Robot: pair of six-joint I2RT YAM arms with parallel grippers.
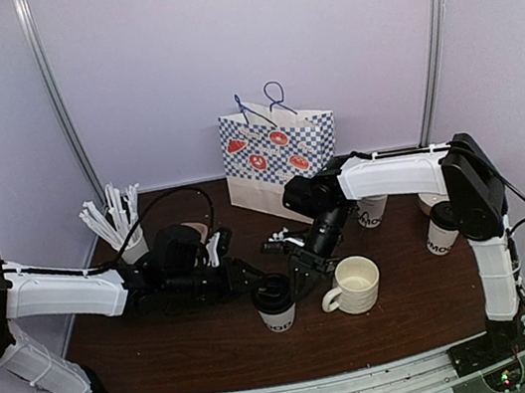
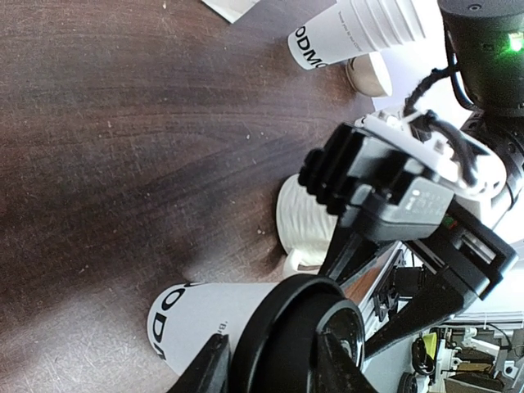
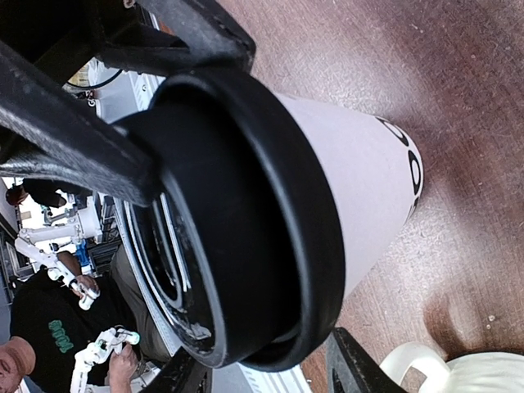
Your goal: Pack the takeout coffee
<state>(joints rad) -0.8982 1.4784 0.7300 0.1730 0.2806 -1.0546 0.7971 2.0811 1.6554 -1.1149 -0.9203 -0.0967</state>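
A takeout coffee cup [image 1: 275, 307], white with a black lid, stands upright at the table's front middle. My left gripper [image 1: 255, 283] reaches it from the left. In the left wrist view [image 2: 270, 368] its fingers sit against both sides of the cup's black lid [image 2: 299, 332]. My right gripper [image 1: 300, 269] comes from the right and is open. In the right wrist view [image 3: 270, 377] its fingers straddle the same lid [image 3: 246, 221] with gaps. A second lidded cup [image 1: 440, 228] stands at the right edge. A checked paper bag [image 1: 276, 154] stands behind.
A white handled mug [image 1: 355, 285] sits just right of the held cup, close to my right gripper. A stack of lidless paper cups [image 1: 372, 210] stands under the right arm. A holder of white straws [image 1: 121, 225] is at the back left.
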